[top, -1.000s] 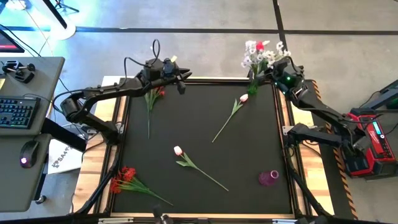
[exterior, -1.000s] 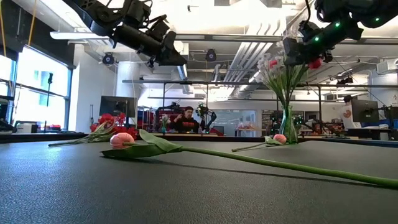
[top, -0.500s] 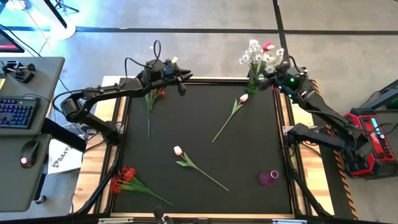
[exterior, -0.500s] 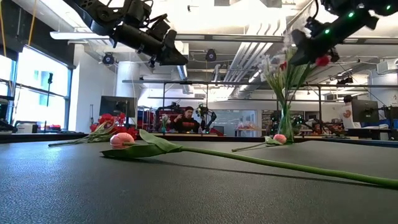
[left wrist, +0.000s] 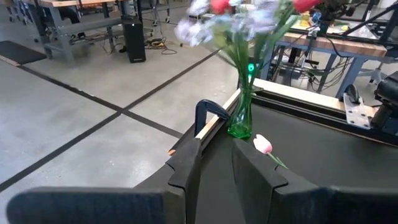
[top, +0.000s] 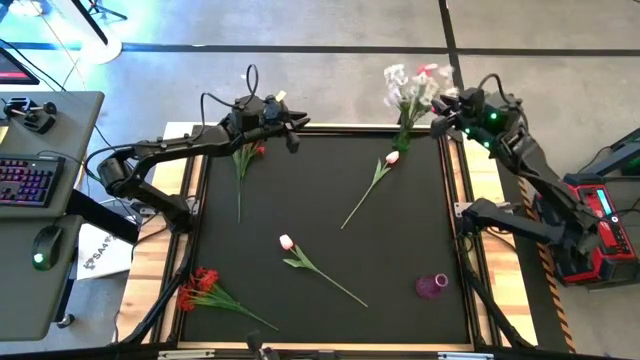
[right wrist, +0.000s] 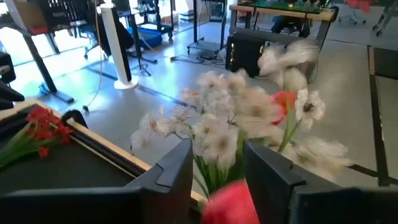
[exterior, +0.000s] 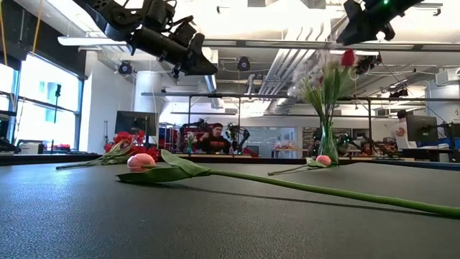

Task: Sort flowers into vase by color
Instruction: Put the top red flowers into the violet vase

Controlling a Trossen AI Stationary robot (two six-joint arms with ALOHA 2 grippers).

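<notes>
A green glass vase (top: pixel 405 134) (left wrist: pixel 240 122) at the table's far right corner holds white sprigs (right wrist: pixel 217 124) and a red tulip (exterior: pixel 348 57). My right gripper (top: pixel 441 116) (exterior: pixel 343 37) hangs open just above and right of the bouquet. My left gripper (top: pixel 296 132) (left wrist: pixel 216 147) hovers at the far left edge with a narrow gap and nothing between its fingers. Below it a red flower (top: pixel 246 154) lies flat on the mat. A pink tulip (top: pixel 391 157), a pink-white tulip (top: pixel 286 241) and a red bunch (top: pixel 201 284) also lie flat on the mat. My right gripper has a blurred red blossom (right wrist: pixel 229 202) low between its open fingers in the wrist view. I cannot tell whether the fingers touch it. The low view shows the red tulip just under the fingertips, standing among the vase's flowers.
A small magenta vase (top: pixel 432 286) stands near the right edge of the black mat (top: pixel 320 200). Wooden rails frame the mat. A clamp (left wrist: pixel 208 112) sits on the far edge. A desk with a keyboard (top: pixel 25 182) and mouse is left of the table.
My right gripper has risen and drawn back from the vase toward the table's right edge. The bouquet has swayed toward the left, and the red tulip now stands below the gripper instead of beside it. My left arm has kept still.
</notes>
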